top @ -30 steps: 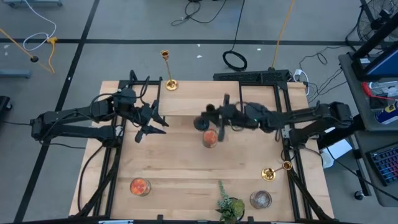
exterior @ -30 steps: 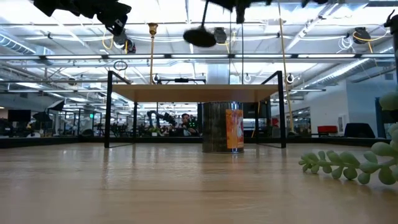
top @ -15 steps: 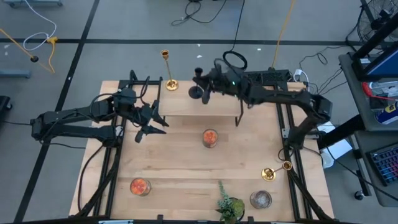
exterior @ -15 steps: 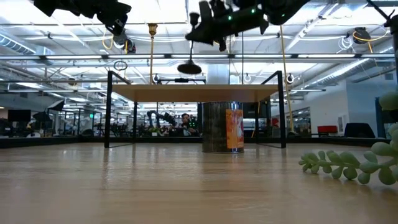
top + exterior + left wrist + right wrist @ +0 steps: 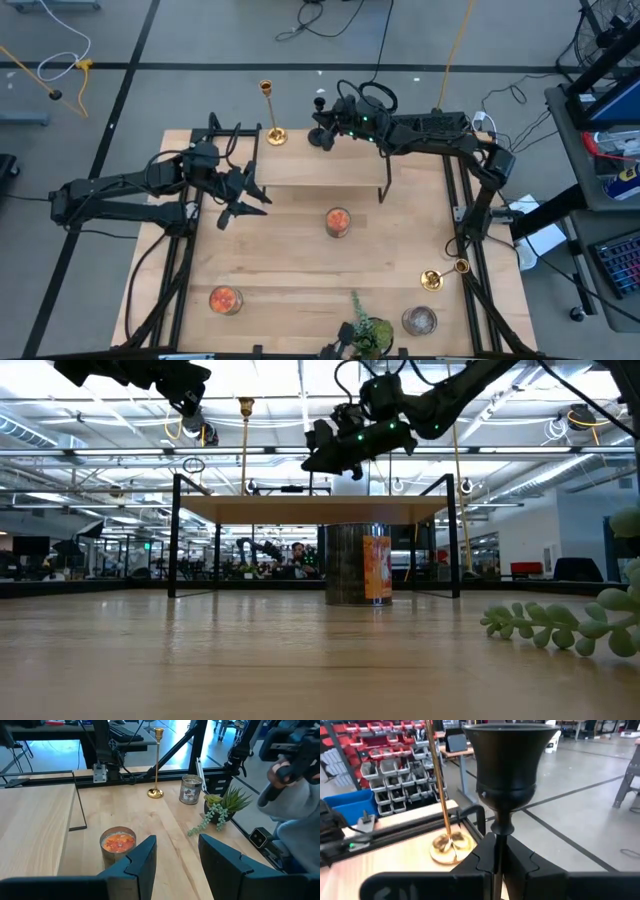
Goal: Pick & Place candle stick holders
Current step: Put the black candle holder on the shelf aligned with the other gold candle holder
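Note:
My right gripper [image 5: 334, 126] is shut on the short black candlestick holder [image 5: 321, 122], above the far edge of a raised wooden shelf [image 5: 320, 170]. One gold holder [image 5: 270, 112] stands by its round base on the shelf's far left corner, just left of the black one. A second gold holder [image 5: 440, 275] is on the table at the near right. My left gripper [image 5: 248, 205] is open and empty over the table's left middle. My right gripper pinches the black holder's thin stem [image 5: 496, 847] between its two fingers, just under the cup [image 5: 507, 765]. The fingers come level from the table's right and lie across the stem. The holder is upright, its base [image 5: 322, 461] down on the shelf.
An orange jar candle [image 5: 338, 222] stands mid-table, another [image 5: 225, 299] at the near left, and a grey one [image 5: 419, 320] beside a small plant [image 5: 366, 335] at the near edge. A person's grey sleeve [image 5: 295, 805] shows beyond the table.
My right gripper has carried the black holder from above the mid-table orange jar toward the table's far edge and a little left, over the shelf, close to the gold holder there. The holder has come down onto the shelf.

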